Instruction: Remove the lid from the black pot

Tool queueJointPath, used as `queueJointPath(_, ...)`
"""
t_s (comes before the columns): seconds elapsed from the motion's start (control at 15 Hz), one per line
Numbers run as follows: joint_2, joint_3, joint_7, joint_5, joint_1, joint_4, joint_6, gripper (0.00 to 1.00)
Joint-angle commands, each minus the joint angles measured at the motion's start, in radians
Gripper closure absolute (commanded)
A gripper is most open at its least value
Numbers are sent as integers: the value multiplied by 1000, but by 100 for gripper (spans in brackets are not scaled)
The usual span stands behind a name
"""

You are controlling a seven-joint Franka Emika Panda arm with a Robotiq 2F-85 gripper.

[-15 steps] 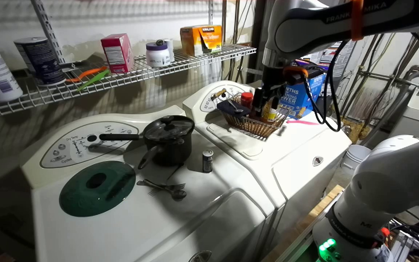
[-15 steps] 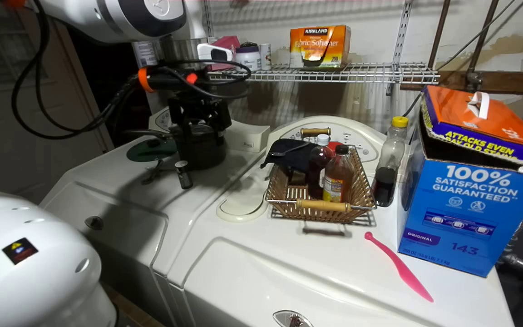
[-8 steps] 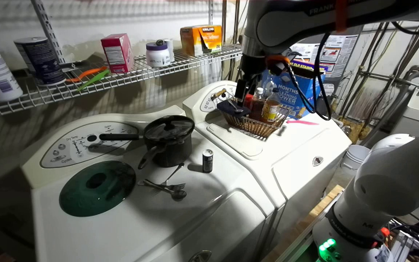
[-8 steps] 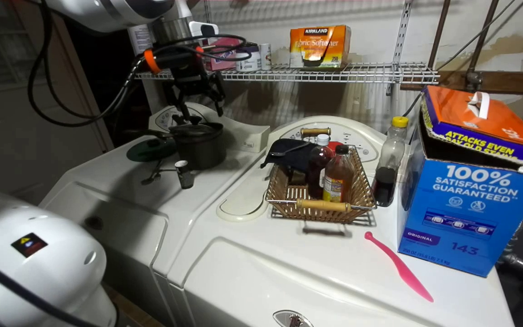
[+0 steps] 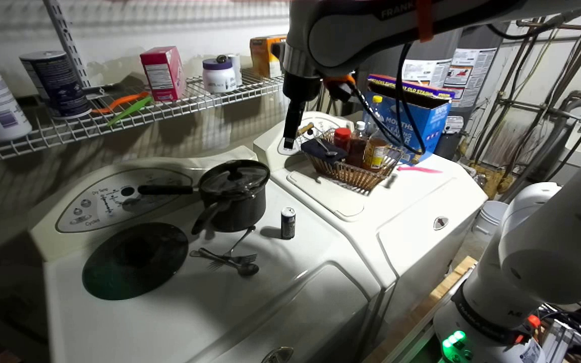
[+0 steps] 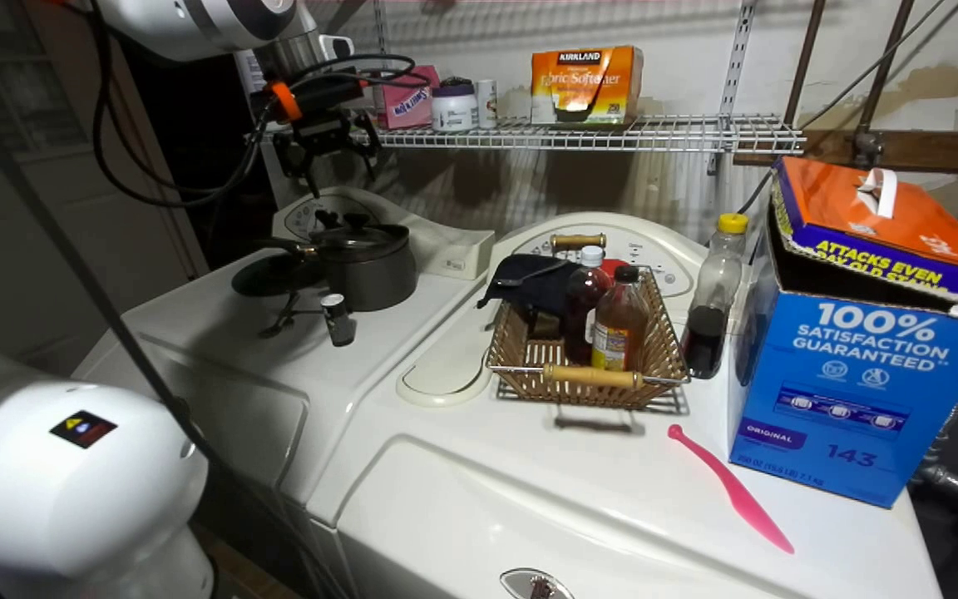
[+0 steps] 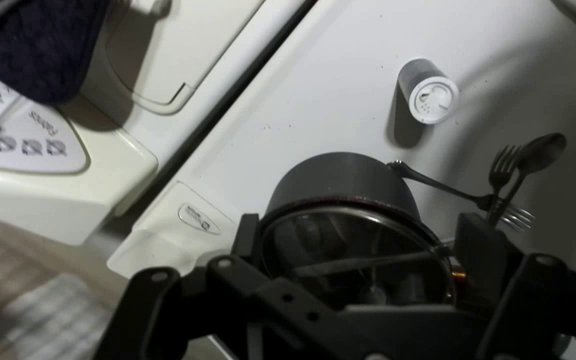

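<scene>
One see-through lid [image 5: 234, 179] sits on the black pot [image 5: 243, 214], below the claw [image 7: 360, 230], whose jaws stand wide apart.

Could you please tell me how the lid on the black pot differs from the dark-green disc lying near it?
The lid is partly see-through, while the dark-green disc looks opaque. The disc is clearly wider than the lid. The lid sits on the black pot, whereas the disc lies on the white appliance top. Both are round and dark.
</scene>
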Motion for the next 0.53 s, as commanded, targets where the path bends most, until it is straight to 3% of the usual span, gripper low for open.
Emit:
queueJointPath(0.0, 18, 12, -16, -2, 2, 18, 9, 0)
queueJointPath(0.47, 58, 13, -61, 3, 9, 50, 42, 0)
